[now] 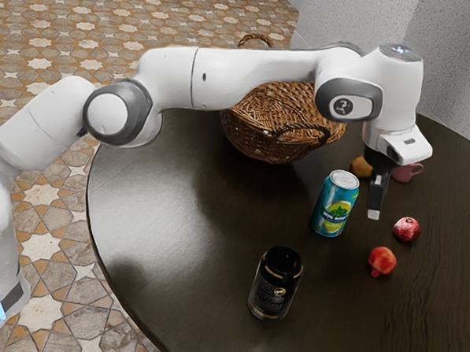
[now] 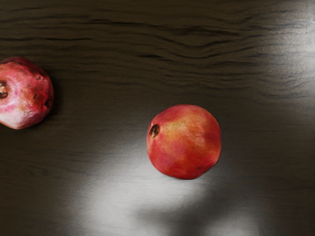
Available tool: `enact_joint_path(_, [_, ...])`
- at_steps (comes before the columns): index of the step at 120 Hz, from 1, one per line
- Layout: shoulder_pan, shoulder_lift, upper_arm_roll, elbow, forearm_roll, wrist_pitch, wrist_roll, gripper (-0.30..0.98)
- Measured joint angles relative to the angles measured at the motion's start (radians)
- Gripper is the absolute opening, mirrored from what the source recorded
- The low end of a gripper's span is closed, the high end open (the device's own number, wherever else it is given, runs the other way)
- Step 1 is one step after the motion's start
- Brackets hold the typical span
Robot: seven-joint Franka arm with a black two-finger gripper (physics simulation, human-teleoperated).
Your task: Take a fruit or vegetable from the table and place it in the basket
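Your gripper (image 1: 373, 214) hung over the table (image 1: 165, 195), pointing down, toward the exterior view's right; whether it was parted or clenched, you could not tell from these views. Going from the exterior view's left to its right, your arm (image 1: 253, 72) reached across in front of one brown wicker basket (image 1: 252, 132), which stood on the table and had two looped handles. The arm covered part of its opening, so you could not tell its full contents. Next came the first of two drink cans, a black can (image 1: 276, 284), upright and well apart from the basket. The second, a teal can (image 1: 336, 204), stood upright near your gripper. One yellow-brown rounded item (image 1: 361, 167) was partly hidden behind the gripper, too covered for you to name.

You had two pomegranates on the table, both outside the basket: one orange-red pomegranate (image 1: 382, 260) and, farther right, one pinker pomegranate (image 1: 407, 229), near each other but apart. Your wrist view showed both on the dark wood beneath the hand. Farthest right sat one pink cup (image 1: 407, 172); you could not tell what it held.
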Motion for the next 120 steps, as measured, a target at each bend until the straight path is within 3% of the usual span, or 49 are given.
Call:
enact_joint_path(26, [0.058, 0.016, -0.106, -0.087, 0.039, 0.043, -0.022, 0.69])
enact_joint_path(70, [0.119, 0.051, -0.1, -0.051, 0.058, 0.067, -0.031, 0.69])
enact_joint_path(85, [0.101, 0.116, -0.099, 0.047, 0.059, 0.071, -0.016, 0.69])
enact_joint_path(120, [0.056, 0.134, -0.108, 0.057, 0.064, 0.132, 0.009, 0.69])
